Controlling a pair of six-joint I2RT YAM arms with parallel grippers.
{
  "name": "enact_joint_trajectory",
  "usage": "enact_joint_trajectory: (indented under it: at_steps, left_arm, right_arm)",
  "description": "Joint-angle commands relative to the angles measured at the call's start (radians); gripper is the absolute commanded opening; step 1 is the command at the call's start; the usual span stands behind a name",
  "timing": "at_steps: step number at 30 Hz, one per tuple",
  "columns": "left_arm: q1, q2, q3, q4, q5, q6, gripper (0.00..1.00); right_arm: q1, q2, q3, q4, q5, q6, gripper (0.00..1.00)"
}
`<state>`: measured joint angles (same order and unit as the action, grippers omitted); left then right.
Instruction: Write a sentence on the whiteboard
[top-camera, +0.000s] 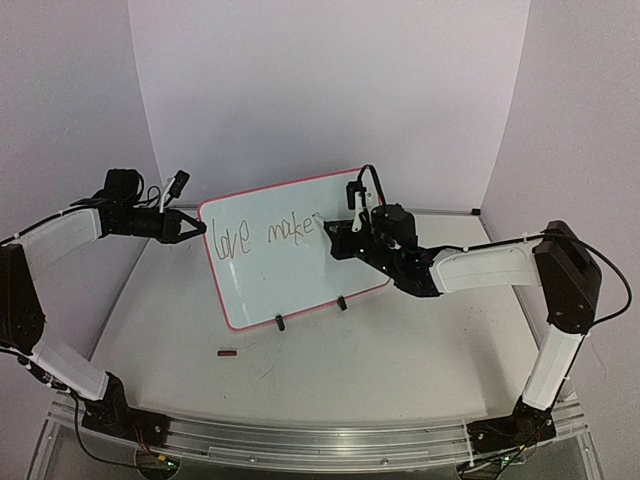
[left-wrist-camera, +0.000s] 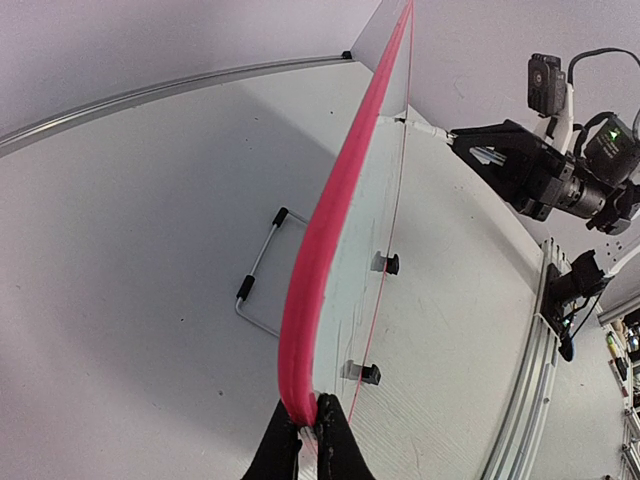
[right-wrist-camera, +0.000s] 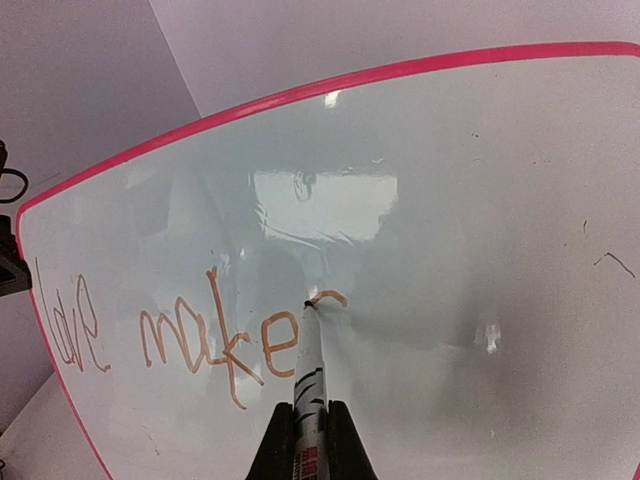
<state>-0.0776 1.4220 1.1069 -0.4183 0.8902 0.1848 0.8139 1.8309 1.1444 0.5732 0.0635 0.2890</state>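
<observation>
One small dark red object (top-camera: 228, 352) lies on the table (top-camera: 400, 370), nearest the arm bases. Behind it, one whiteboard (top-camera: 290, 285) stands tilted on two black clip feet (top-camera: 281, 322). The left gripper (left-wrist-camera: 310, 440) pinches its red edge. The right gripper (right-wrist-camera: 310, 445) clamps one marker (right-wrist-camera: 310, 370), tip touching the sentence (right-wrist-camera: 200, 340), which shows two words: "love make".

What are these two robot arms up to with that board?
They are writing on a standing whiteboard. The left gripper pinches the board's pink edge to steady it, while the right gripper holds a marker with its tip on the surface. The sentence is unfinished: it reads "love make", and the next letter is just begun.
</observation>
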Motion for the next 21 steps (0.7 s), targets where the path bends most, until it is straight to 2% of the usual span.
enact_joint_trajectory:
  at_steps: [1, 21]
  left_arm:
    - [-0.003, 0.02, 0.026, -0.015, -0.045, 0.046, 0.0]
    - [-0.003, 0.019, 0.025, -0.016, -0.044, 0.045, 0.0]
  right_arm:
    - [-0.003, 0.0, -0.02, -0.011, -0.017, 0.0, 0.0]
    - [-0.002, -0.036, -0.085, -0.014, 0.095, 0.028, 0.0]
